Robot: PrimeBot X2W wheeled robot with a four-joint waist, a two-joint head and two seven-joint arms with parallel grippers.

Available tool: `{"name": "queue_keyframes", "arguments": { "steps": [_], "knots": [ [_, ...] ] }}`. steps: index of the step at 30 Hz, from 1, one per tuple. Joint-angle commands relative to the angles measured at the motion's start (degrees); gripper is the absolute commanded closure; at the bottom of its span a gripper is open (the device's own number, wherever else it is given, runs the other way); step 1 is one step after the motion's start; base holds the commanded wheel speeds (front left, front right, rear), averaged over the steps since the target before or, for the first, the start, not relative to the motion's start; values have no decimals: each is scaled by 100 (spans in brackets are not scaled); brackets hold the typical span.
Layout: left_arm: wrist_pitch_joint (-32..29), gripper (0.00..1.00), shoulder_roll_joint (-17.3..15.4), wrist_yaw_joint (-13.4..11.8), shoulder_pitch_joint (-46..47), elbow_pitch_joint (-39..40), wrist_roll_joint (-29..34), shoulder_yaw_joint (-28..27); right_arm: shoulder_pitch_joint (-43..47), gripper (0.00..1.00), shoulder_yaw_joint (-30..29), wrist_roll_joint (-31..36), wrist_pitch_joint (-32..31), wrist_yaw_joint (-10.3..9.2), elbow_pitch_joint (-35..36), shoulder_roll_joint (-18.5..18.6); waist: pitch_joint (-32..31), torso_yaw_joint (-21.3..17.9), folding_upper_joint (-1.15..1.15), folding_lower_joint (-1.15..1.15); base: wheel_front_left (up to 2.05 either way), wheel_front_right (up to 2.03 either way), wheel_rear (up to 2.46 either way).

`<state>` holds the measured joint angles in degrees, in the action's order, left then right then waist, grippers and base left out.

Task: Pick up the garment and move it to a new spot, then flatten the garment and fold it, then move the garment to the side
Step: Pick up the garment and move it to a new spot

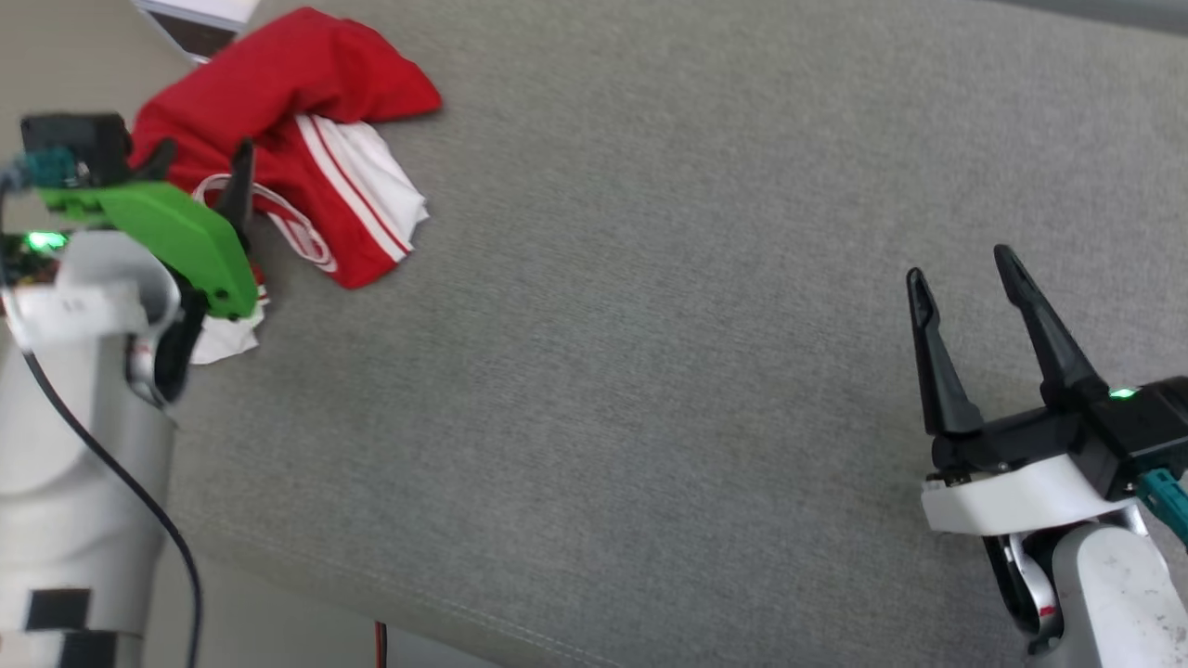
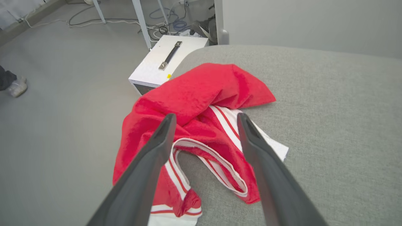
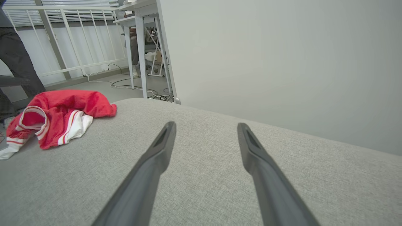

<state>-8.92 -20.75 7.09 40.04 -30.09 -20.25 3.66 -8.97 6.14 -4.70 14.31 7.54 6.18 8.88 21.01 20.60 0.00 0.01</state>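
Note:
The red jersey (image 1: pixel 306 111) lies crumpled at the far left corner of the grey cushion (image 1: pixel 650 325), its white sleeve and striped trim showing; the lettering is hidden in the folds. My left gripper (image 1: pixel 202 156) hovers over its near edge, open, with nothing between the fingers. In the left wrist view the jersey (image 2: pixel 201 94) spreads beneath that gripper (image 2: pixel 205 117), the striped neckline loop between the fingertips. My right gripper (image 1: pixel 961 264) stands open over bare cushion at the right, far from the jersey (image 3: pixel 59 116), and looks along the cushion in its own view (image 3: pixel 205 125).
A white box with a handle (image 2: pixel 166 59) sits on the floor just beyond the cushion's far left edge. Table legs and cables (image 2: pixel 141 22) stand behind it. A person's shoe (image 2: pixel 15 86) and dark trouser leg (image 3: pixel 15 59) are at the left. A pale wall (image 3: pixel 282 62) runs behind the cushion.

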Motion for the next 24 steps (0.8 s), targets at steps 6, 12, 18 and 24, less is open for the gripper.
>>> {"name": "queue_keyframes", "arguments": {
  "steps": [6,12,18,24],
  "knots": [
    [-1299,0,-608,38,750,-453,-898,449,-199,0,44,30,-53,-5,235,97,965,-702,0,-1,0,0,0],
    [-2235,0,-960,39,983,-881,-1422,749,-226,0,47,33,-77,-5,355,111,1212,-867,0,-1,0,0,0],
    [-2798,0,-922,30,1022,-1344,-1699,792,-229,0,57,53,-80,-5,437,135,1331,-923,0,-1,0,0,0],
    [-3377,0,-783,-38,922,-1735,-1967,789,-232,0,45,76,-100,-5,482,122,1367,-919,0,-1,0,0,0]
  ]
}}
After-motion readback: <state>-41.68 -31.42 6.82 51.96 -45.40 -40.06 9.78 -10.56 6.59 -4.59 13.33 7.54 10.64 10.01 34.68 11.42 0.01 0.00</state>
